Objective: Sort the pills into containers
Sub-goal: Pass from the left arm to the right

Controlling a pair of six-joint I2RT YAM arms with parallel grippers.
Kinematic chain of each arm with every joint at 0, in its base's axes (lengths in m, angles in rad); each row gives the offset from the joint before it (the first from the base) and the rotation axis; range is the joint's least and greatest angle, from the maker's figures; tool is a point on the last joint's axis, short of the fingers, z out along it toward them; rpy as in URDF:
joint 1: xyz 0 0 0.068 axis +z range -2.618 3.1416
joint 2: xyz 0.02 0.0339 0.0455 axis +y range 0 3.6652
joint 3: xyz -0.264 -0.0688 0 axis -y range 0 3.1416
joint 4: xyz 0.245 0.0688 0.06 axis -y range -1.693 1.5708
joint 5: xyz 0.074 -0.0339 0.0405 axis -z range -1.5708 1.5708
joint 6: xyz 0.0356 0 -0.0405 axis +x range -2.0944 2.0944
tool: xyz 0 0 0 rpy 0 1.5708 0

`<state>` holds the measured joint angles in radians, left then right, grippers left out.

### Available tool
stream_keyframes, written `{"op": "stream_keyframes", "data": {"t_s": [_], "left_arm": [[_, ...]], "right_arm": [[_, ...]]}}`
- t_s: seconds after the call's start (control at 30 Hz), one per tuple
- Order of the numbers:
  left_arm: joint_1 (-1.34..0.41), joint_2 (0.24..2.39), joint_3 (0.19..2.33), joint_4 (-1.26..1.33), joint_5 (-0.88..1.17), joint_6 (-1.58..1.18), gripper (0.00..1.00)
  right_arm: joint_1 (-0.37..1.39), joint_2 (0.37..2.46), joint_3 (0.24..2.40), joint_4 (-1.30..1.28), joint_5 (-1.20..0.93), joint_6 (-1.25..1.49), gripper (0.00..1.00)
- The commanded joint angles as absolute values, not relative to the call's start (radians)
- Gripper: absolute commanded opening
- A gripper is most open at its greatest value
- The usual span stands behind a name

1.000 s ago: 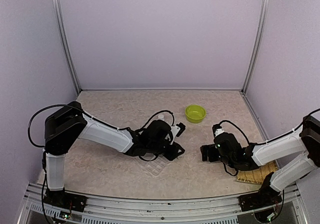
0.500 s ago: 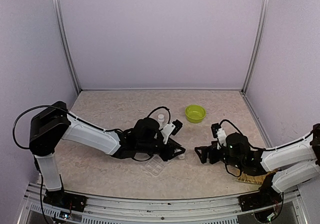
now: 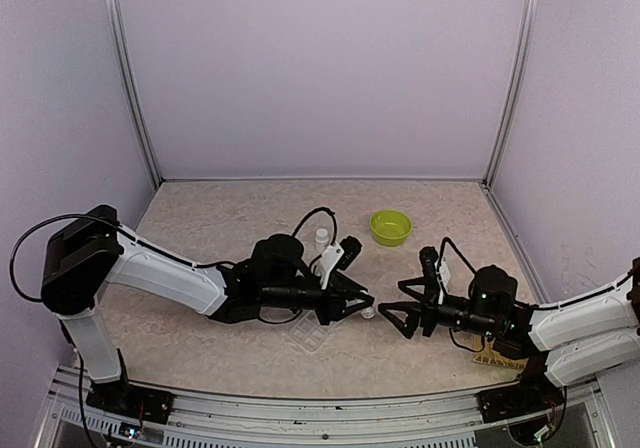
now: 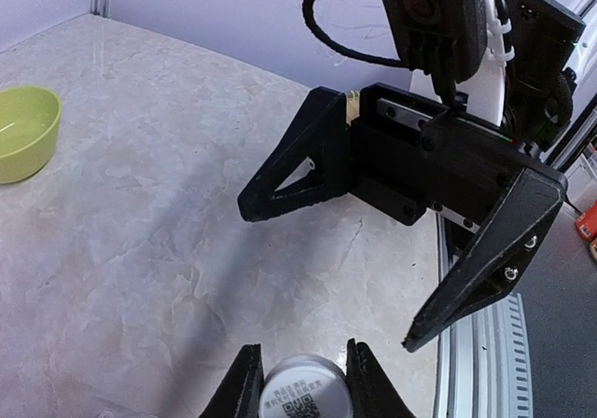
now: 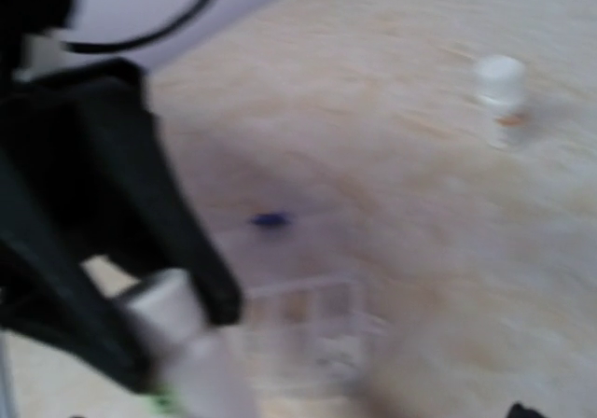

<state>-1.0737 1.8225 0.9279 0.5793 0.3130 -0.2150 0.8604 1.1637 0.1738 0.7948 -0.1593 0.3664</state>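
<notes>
In the top view's centre, the left gripper (image 3: pixel 362 306) pinches a small white plastic bottle (image 4: pixel 302 397), blocked head-on by the wide-spread right gripper (image 4: pixel 326 276), with the clear plastic pill box (image 3: pixel 310 336) below and the lime-green round bowl (image 3: pixel 390 227) upper right.

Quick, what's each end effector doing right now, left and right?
Left end effector: closed on a small white bottle.
Right end effector: open, holding nothing.
</notes>
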Motion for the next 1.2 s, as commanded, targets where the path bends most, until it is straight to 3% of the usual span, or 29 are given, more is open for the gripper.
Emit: {"op": "stream_keyframes", "data": {"t_s": [0.0,0.77,1.17], "left_arm": [[-1.084,1.768,0.896,0.671,0.360,-0.194,0.20],[-1.112,1.694,0.772,1.018,0.534,-0.224,0.20],[-1.132,1.698,0.746,1.135,0.530,-0.228,0.19]], "right_arm": [[0.851,1.182,0.151,0.934,-0.328,0.351,0.94],[0.885,1.239,0.159,1.124,-0.545,0.379,0.82],[0.961,1.255,0.222,1.190,-0.576,0.422,0.78]]}}
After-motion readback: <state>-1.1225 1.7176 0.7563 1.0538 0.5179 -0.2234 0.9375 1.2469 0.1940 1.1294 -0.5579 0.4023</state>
